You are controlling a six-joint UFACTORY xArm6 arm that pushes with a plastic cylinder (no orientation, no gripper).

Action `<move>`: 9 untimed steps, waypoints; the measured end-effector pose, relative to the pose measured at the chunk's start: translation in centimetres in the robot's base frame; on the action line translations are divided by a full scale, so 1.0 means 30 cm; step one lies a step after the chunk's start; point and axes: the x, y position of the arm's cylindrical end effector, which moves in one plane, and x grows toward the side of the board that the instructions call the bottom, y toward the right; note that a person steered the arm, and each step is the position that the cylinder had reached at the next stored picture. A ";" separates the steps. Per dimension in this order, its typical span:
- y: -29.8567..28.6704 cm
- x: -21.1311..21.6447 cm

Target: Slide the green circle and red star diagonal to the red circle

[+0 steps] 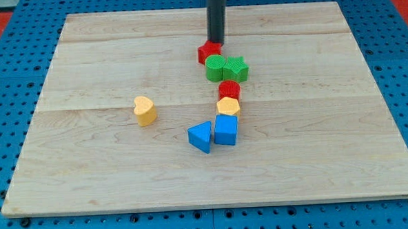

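The red star (pixel 207 53) sits near the view's top centre. My tip (pixel 217 43) touches its upper right side. The green circle (pixel 215 68) lies just below the red star, touching it. A green star (pixel 236 69) sits against the green circle's right side. The red circle (pixel 229 90) lies below the two green blocks, slightly to the right of the green circle.
A yellow hexagon (pixel 228 106) sits directly below the red circle. A blue cube (pixel 226 129) and a blue triangle (pixel 201 136) lie below that. A yellow heart (pixel 144 110) stands alone at the view's left of centre. The wooden board (pixel 89 168) rests on blue pegboard.
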 end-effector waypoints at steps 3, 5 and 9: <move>-0.305 0.068; -0.213 0.305; 0.007 0.271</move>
